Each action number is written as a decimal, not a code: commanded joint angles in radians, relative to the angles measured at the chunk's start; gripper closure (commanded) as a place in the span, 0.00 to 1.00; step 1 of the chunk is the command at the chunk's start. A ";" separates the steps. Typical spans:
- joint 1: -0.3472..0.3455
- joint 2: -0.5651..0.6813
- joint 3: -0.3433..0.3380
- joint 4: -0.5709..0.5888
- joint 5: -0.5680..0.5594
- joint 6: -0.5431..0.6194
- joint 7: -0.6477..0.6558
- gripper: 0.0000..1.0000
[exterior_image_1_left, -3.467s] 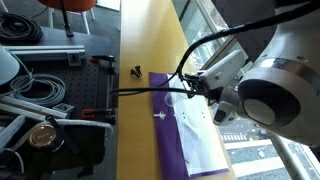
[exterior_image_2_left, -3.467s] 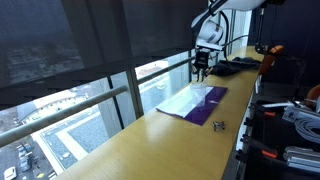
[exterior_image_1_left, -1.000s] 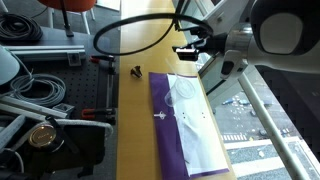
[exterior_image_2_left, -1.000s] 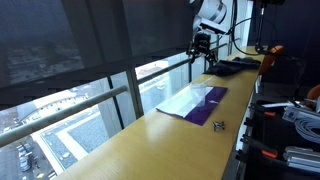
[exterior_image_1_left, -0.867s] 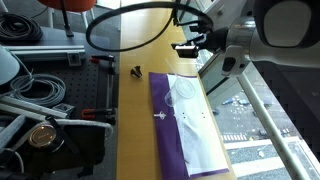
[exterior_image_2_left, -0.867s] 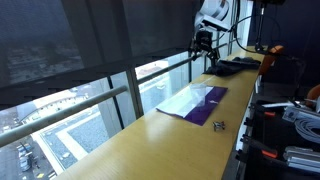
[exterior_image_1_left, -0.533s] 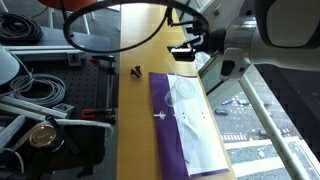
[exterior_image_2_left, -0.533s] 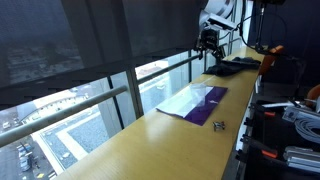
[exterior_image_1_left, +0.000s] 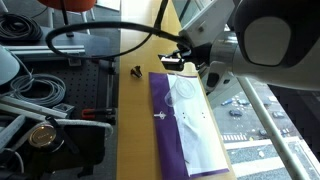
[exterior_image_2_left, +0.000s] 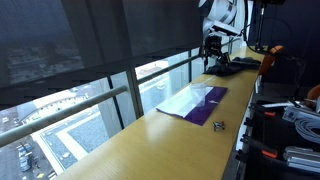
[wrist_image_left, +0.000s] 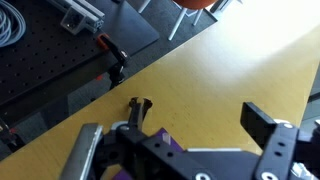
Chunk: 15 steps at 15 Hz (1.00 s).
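Note:
My gripper (exterior_image_1_left: 175, 62) hangs open over the yellow tabletop (exterior_image_1_left: 140, 130), just beyond the far end of a purple cloth (exterior_image_1_left: 170, 135); in an exterior view it (exterior_image_2_left: 213, 50) sits well above the wood. Nothing is between the fingers. A white, partly clear sheet (exterior_image_1_left: 192, 120) lies on the cloth. A small black clip (exterior_image_1_left: 135, 71) rests on the wood by the cloth's corner. In the wrist view the gripper (wrist_image_left: 200, 120) frames bare wood, the clip (wrist_image_left: 141, 103) shows beside the left finger, and a corner of the purple cloth (wrist_image_left: 160, 143) peeks out below.
A small white piece (exterior_image_1_left: 160, 117) lies on the cloth's near edge. Beside the table are a black perforated board (wrist_image_left: 40, 50), a red clamp (wrist_image_left: 108, 50), coiled cables (exterior_image_1_left: 40, 90) and an orange chair (wrist_image_left: 195, 5). A window railing (exterior_image_2_left: 70, 115) runs along the other side.
The arm has swung: the gripper has moved farther along the table from over the cloth's far end to just past it, and risen. The jaws opened wide.

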 joint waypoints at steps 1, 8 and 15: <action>0.001 0.011 -0.003 -0.005 -0.012 0.037 -0.007 0.00; 0.008 0.055 0.006 -0.003 -0.013 0.084 0.000 0.35; 0.013 0.074 0.011 -0.003 -0.013 0.104 0.002 0.88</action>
